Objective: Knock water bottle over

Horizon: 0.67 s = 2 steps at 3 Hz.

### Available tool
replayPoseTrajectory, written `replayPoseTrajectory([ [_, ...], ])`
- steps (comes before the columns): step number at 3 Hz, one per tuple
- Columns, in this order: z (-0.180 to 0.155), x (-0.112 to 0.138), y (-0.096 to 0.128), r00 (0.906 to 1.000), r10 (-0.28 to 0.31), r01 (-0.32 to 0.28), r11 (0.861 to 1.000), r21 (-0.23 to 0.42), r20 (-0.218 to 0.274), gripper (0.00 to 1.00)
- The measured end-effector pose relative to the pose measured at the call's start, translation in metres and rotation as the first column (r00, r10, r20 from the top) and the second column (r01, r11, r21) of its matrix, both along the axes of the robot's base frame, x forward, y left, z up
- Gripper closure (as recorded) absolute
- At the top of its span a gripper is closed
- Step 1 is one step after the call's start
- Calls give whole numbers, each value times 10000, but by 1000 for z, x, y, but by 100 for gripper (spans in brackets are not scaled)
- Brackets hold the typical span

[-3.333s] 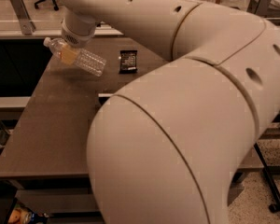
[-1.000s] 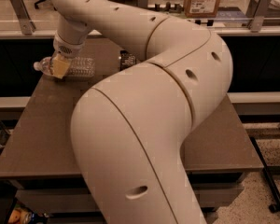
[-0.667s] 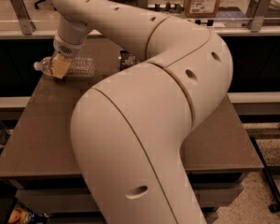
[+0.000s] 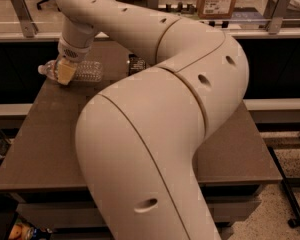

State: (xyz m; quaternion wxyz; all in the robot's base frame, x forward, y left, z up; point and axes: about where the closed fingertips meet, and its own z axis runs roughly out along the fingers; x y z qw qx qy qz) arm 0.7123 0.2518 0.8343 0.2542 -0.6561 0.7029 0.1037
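Note:
The water bottle (image 4: 82, 71), clear and ribbed with a white cap at its left end, lies on its side at the far left of the brown table (image 4: 45, 134). My gripper (image 4: 65, 73) hangs down from the big cream arm and is right at the bottle's neck end, in front of it. The arm fills most of the view and hides the middle of the table.
A small dark object (image 4: 136, 65) sits on the table just right of the bottle, partly hidden by the arm. A cardboard box (image 4: 217, 0) stands on the counter behind. The table's left edge is close to the bottle cap.
The bottle went from tilted in the gripper's reach to lying flat on the table at the far left. Over the last second nothing has visibly moved.

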Motion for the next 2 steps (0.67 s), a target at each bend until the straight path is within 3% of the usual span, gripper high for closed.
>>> replayPoseTrajectory([
  [1, -3, 0, 1, 10000, 14, -14, 10000, -24, -34, 0],
  [2, -3, 0, 1, 10000, 14, -15, 10000, -24, -36, 0],
])
